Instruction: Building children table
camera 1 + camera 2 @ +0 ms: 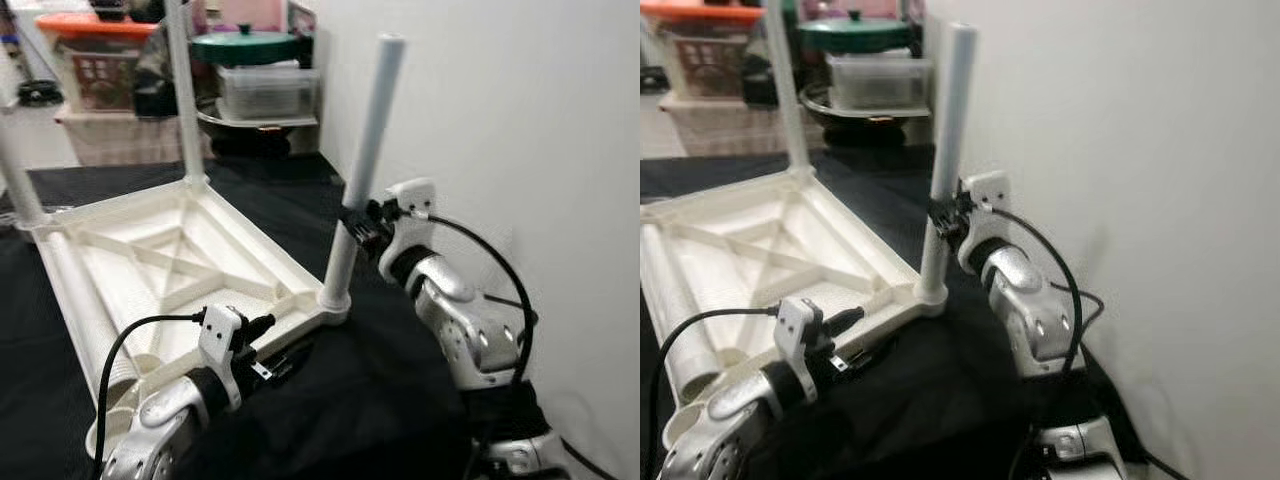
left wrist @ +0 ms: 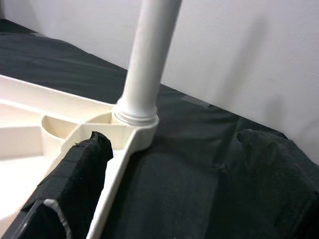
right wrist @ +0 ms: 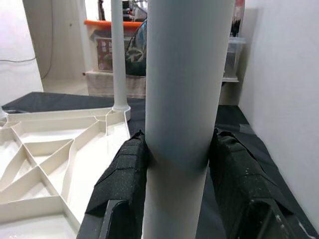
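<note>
Upside down on a black cloth (image 1: 380, 400): white plastic children's table (image 1: 170, 255), ribbed underside up, close to a white wall (image 1: 520, 130). Near-corner leg (image 1: 362, 170) standing upright in its socket at the table's corner nearest the wall. Right gripper (image 1: 352, 222) at mid-height on that leg, black fingers (image 3: 124, 179) clenched around it from both sides. Second leg (image 1: 183, 90) upright at the far corner; a third (image 1: 18, 185) at the left edge of the head view. Fourth leg (image 1: 85, 310) lying loose inside the tabletop frame, along its left side. Left gripper (image 1: 285, 358) low at the frame's near edge, fingers spread apart, one finger (image 2: 79, 184) resting over the rim just beside the socket, the other on the cloth outside. Beyond the cloth, stacked storage bins (image 1: 95, 65) and a green lid (image 1: 245, 45) on a clear container.
</note>
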Tool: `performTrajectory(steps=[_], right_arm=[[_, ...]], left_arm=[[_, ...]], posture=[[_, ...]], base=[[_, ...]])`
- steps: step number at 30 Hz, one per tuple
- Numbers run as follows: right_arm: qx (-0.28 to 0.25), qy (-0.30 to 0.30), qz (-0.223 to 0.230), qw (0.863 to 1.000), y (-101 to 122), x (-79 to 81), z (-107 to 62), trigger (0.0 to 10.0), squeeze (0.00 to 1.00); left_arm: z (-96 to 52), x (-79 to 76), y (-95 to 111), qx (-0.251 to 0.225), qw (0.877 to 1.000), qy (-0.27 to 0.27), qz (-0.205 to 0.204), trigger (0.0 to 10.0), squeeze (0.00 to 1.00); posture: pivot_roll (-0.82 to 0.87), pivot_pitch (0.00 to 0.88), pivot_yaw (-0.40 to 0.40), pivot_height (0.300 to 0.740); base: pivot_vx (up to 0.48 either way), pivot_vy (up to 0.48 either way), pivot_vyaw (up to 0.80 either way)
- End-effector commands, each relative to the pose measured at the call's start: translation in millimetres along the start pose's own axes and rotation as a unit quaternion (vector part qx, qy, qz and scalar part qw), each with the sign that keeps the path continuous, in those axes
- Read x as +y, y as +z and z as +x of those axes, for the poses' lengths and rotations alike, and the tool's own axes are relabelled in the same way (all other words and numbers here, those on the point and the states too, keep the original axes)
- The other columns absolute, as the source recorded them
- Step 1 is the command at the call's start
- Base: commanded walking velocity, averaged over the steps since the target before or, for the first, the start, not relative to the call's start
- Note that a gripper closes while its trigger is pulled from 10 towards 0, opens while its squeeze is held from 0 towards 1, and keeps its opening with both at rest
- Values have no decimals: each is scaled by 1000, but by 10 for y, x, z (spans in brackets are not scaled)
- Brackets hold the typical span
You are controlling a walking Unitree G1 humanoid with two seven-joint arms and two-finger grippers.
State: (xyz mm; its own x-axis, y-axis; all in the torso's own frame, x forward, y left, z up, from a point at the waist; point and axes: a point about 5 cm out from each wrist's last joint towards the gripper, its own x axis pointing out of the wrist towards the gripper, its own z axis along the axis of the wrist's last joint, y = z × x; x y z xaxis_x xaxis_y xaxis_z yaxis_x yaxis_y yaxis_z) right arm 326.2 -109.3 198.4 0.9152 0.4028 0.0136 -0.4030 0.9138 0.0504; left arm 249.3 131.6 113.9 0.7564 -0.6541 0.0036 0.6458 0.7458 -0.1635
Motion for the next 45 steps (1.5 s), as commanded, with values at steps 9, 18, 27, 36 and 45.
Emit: performTrajectory(steps=[9, 18, 27, 36, 45], right_arm=[[-5, 158, 120, 980, -12, 115, -44, 10000, 1000], [-27, 309, 55, 949, 185, 97, -65, 10000, 0], [-4, 278, -2, 961, 84, -53, 168, 10000, 0], [-56, 392, 16, 918, 279, 50, 31, 0, 0], [-54, 381, 17, 923, 285, 53, 11, 0, 0]], left_arm=[[27, -13, -2, 0, 1000, -6, -1, 10000, 0], [8, -15, -11, 0, 1000, -1, -3, 10000, 0], [16, -9, -6, -1, 1000, 1, -1, 10000, 0], [14, -15, -5, -3, 1000, 2, -2, 10000, 0], [1, -19, -14, -2, 1000, 3, -3, 10000, 0]], posture=[[3, 0, -112, 740], [21, 0, -128, 740], [23, 0, -128, 740], [27, 0, -137, 740], [24, 0, -137, 740]], base=[[0, 0, 0], [0, 0, 0], [0, 0, 0], [0, 0, 0], [0, 0, 0]])
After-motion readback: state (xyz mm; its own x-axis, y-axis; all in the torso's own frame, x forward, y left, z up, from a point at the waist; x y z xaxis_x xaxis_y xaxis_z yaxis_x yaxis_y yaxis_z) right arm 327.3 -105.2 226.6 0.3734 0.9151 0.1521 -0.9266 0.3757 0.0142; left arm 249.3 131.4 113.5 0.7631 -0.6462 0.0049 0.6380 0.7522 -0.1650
